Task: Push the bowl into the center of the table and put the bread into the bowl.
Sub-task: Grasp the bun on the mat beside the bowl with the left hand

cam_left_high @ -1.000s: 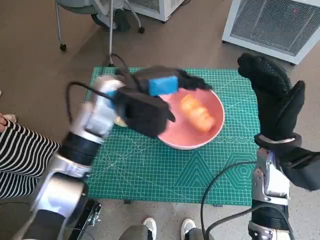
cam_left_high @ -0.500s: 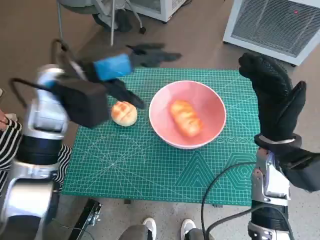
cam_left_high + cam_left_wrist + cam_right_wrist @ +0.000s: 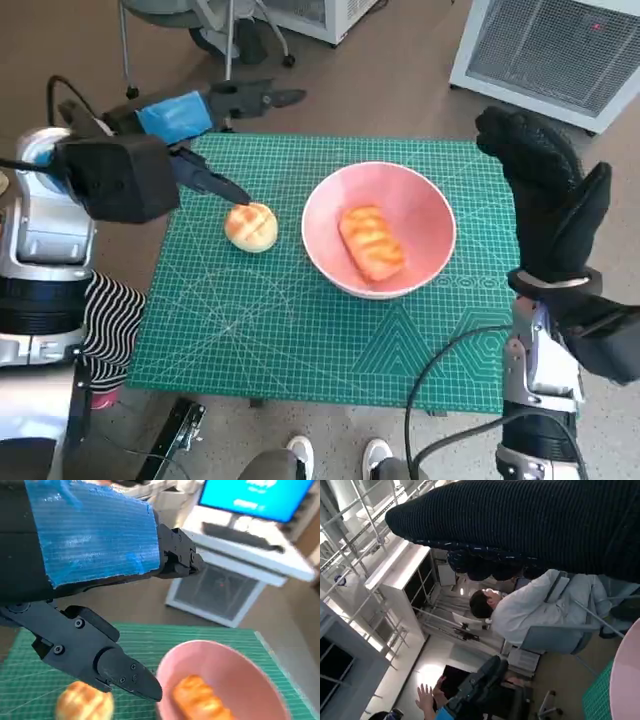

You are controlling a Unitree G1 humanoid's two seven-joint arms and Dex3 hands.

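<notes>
1. Head view shows a pink bowl [image 3: 380,230] standing on a green cutting mat [image 3: 330,340] that covers the worktop, a little toward the mat's far right area and near its middle.
2. An elongated, golden bread roll [image 3: 372,242] lies inside the bowl, on its bottom.
3. A second, round bun [image 3: 250,226] sits on the mat just beside the bowl's left rim, apart from it, nearer the mat's left edge.
4. The left hand [image 3: 185,125], black with blue tape over its back, hangs above the mat's far left corner with its fingers spread wide and nothing in them; one finger [image 3: 210,182] points down toward the round bun without touching it.
5. Left wrist view confirms this: a black fingertip [image 3: 131,680] floats above the bun [image 3: 84,703], with the bowl [image 3: 250,680] and the roll [image 3: 202,702] close by.
6. The right hand [image 3: 545,190], in its black knitted glove, is raised upright over the mat's right edge, fingers together and slightly curved, only the thumb apart, holding nothing.
7. Right wrist view shows the glove [image 3: 530,525] as a dark band, and beyond it a seated person [image 3: 530,611] in a pale top.
</notes>
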